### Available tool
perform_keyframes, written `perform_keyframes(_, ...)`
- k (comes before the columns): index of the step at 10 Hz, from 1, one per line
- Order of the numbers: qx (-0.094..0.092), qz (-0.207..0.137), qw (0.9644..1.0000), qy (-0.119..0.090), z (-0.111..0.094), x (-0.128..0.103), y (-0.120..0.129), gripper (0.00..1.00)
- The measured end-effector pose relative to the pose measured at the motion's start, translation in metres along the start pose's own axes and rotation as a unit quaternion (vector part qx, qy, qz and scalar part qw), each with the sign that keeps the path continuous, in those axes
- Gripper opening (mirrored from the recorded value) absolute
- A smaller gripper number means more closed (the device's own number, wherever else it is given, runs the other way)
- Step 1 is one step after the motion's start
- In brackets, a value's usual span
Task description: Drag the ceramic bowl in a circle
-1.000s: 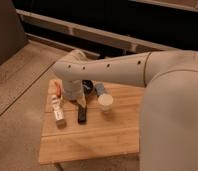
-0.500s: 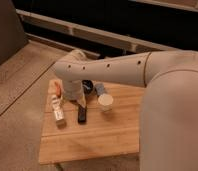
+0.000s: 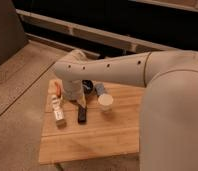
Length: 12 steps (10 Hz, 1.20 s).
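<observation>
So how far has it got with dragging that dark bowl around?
Nothing visibly finished. In hand: the end effector sits well above the back of the wooden board, near the ceramic bowl, which is mostly hidden behind the arm. Whether it has contact, I cannot tell. Left: apparently the whole circle, keeping clear of the white cup.

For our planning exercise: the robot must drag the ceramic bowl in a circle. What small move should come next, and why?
Probably ease the pincer down until it is surely on the ceramic bowl at its near rim before dragging. The pincer sits well above the far side of the wooden board, whether it has contact I cannot tell, and the white cup stands close by, so control matters.
</observation>
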Motion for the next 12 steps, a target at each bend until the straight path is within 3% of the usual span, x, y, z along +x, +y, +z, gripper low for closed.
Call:
perform_keyframes(2,-0.002,-0.002,0.9997,-0.025,-0.006,-0.009,0.001,0.65)
perform_keyframes(3,-0.014,-0.008,0.9978,-0.065,-0.017,-0.025,0.003,0.65)
perform_keyframes(5,-0.032,-0.034,0.9912,-0.124,-0.038,-0.046,0.007,0.65)
perform_keyframes(6,-0.049,-0.055,0.9848,-0.157,-0.048,-0.056,0.007,0.65)
perform_keyframes(8,-0.061,-0.065,0.9804,-0.175,-0.053,-0.060,0.003,0.65)
perform_keyframes(12,-0.064,-0.066,0.9804,-0.174,-0.052,-0.061,0.004,0.65)
